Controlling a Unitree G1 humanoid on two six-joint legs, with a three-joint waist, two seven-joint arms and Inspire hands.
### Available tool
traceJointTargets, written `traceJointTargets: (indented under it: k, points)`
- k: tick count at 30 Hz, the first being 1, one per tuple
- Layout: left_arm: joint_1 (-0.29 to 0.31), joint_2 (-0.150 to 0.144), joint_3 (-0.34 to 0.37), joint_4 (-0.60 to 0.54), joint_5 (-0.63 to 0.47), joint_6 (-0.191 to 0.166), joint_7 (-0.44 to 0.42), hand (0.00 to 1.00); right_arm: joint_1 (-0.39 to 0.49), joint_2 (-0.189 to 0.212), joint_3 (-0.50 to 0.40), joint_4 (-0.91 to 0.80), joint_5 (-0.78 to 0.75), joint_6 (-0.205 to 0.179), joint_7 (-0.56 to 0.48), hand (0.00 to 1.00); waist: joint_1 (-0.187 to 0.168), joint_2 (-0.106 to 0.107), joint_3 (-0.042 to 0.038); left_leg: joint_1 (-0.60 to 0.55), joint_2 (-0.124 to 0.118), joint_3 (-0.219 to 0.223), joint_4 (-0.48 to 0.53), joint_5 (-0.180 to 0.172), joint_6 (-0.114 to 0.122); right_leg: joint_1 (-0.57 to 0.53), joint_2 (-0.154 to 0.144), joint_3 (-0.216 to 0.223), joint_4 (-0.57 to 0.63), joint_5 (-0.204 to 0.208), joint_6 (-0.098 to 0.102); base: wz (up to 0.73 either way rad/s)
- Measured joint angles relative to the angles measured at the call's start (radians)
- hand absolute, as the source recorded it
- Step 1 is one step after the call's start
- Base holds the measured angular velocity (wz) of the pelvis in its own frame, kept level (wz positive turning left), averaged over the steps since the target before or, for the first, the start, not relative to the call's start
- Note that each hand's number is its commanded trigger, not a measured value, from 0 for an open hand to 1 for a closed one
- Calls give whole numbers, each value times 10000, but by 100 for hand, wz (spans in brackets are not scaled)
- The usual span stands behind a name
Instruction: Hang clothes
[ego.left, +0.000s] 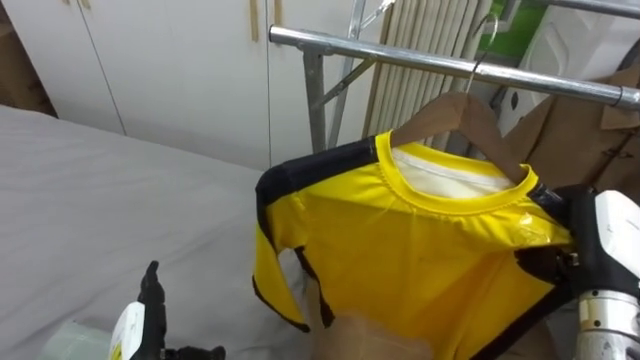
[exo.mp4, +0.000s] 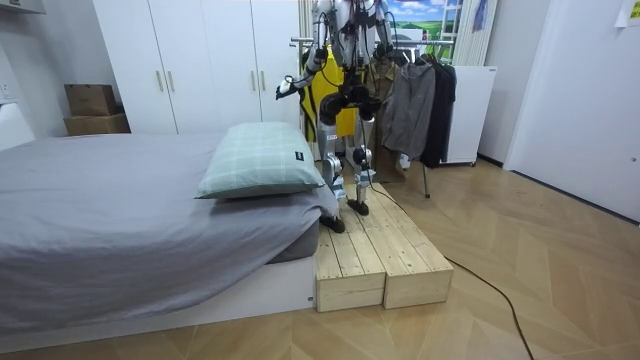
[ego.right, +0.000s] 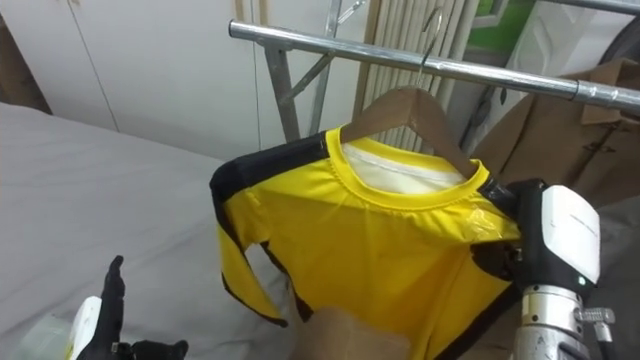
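A yellow shirt (ego.left: 420, 260) with black trim hangs on a wooden hanger (ego.left: 465, 115). The hanger's wire hook (ego.left: 484, 40) rises to the metal rail (ego.left: 400, 55) of the clothes rack; whether it rests on the rail I cannot tell. My right hand (ego.left: 590, 250) comes in from the right, its dark fingers curled on the shirt's shoulder at the hanger's end. At the lower left my left hand (ego.left: 148, 300) is off the shirt, fingers straight. In the room view I stand on a wooden platform (exo.mp4: 375, 255) facing the rack, the shirt (exo.mp4: 322, 95) in front of me.
A grey bed (ego.left: 100, 190) lies to my left, with a pillow (exo.mp4: 260, 160) on it. White wardrobe doors (ego.left: 160, 60) stand behind the rack. Dark clothes (exo.mp4: 420, 105) hang further along the rack. A brown coat hangs behind the rail at the right.
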Motion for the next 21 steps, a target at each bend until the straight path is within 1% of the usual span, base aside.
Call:
traceJointTargets:
  k: [11,13,15,16,19,21]
  points:
    - [0,0,2,-5,-13,0,-67,0,-323,-94,-1,0,-1,27,25,100,-30,-52,-16,-23,-2,-7,2,0,0,-17,1,6,-6,-1,0,0]
    - [-1,0,2,-9,-13,0,-79,0,-394,-97,0,-1,1,30,89,100,-30,-84,-38,-23,-1,-8,2,0,0,-16,1,3,-10,0,0,0]
    - [-8,-2,2,-11,-12,0,-78,0,-429,-112,-2,0,181,46,107,100,-51,-148,-80,-42,-2,-204,1,0,0,-8,-1,-46,-25,0,0,6]
    - [-5,-2,2,-10,-12,2,-78,0,-444,-112,-2,-1,214,65,111,100,-46,-164,-88,-40,-2,-204,1,0,0,-5,-1,-47,-28,0,0,4]
    - [0,-24,-1,59,-9,3,-80,0,-631,-167,0,-1,700,236,365,100,-35,-211,-85,16,-2,-204,0,0,0,64,-9,-69,-24,1,-1,0]
    - [7,-24,-1,127,-20,13,-82,0,-651,-262,0,0,1105,241,461,100,-24,-232,-78,23,-2,-209,1,0,0,83,-19,-87,-41,1,0,3]
